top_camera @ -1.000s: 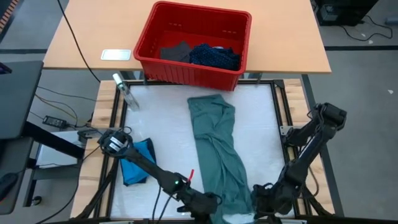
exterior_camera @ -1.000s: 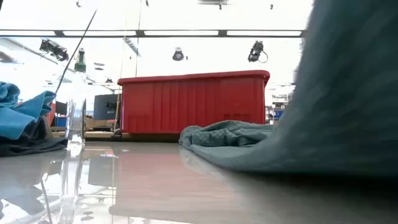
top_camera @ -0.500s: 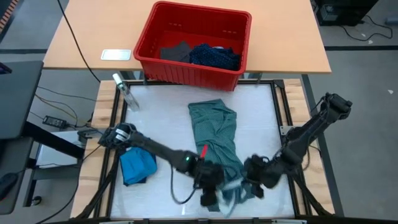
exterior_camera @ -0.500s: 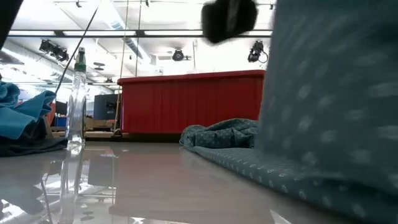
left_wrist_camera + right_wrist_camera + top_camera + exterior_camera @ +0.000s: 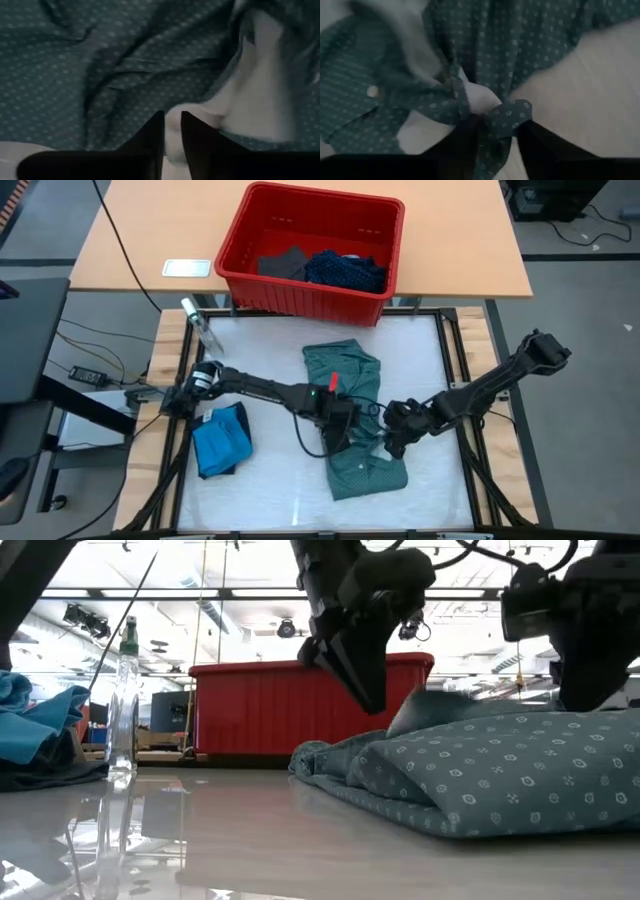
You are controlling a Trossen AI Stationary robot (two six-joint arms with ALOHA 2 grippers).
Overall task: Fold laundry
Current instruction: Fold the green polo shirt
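Observation:
The grey-green dotted shirt [image 5: 345, 380] lies in the middle of the white table, its near part doubled back over itself [image 5: 368, 472]. My left gripper [image 5: 342, 432] and my right gripper [image 5: 392, 442] stand side by side over the shirt's middle, both pointing steeply down and each opening. In the low view the left gripper [image 5: 372, 690] hangs just above the folded shirt [image 5: 500, 775]. A bright blue garment [image 5: 220, 442] lies at the table's left. Dark garments [image 5: 345, 270] sit in the red bin. My left gripper is opening and holds nothing between its two fingertips, which stand close together. It comes steeply from above. The cloth by its fingertips rests on the shirt beneath. My right gripper is opening and has let go of a bunched fold of the dotted cloth [image 5: 492, 117], several layers gathered together. It comes steeply from above. The bunch stands slightly raised, and the cloth around it lies slack on the shirt.
The red bin [image 5: 250, 280] stands on the wooden table beyond the far edge. A clear spray bottle [image 5: 200, 325] lies at the far left corner. Bare white table [image 5: 260, 370] shows on the left of the shirt and at its near end.
Both grippers have gone from the table's near edge toward its far edge, tipping down as they went. They carried the shirt's near end along and laid it over the middle. The shirt is now folded to about half its length; its far end stayed in place.

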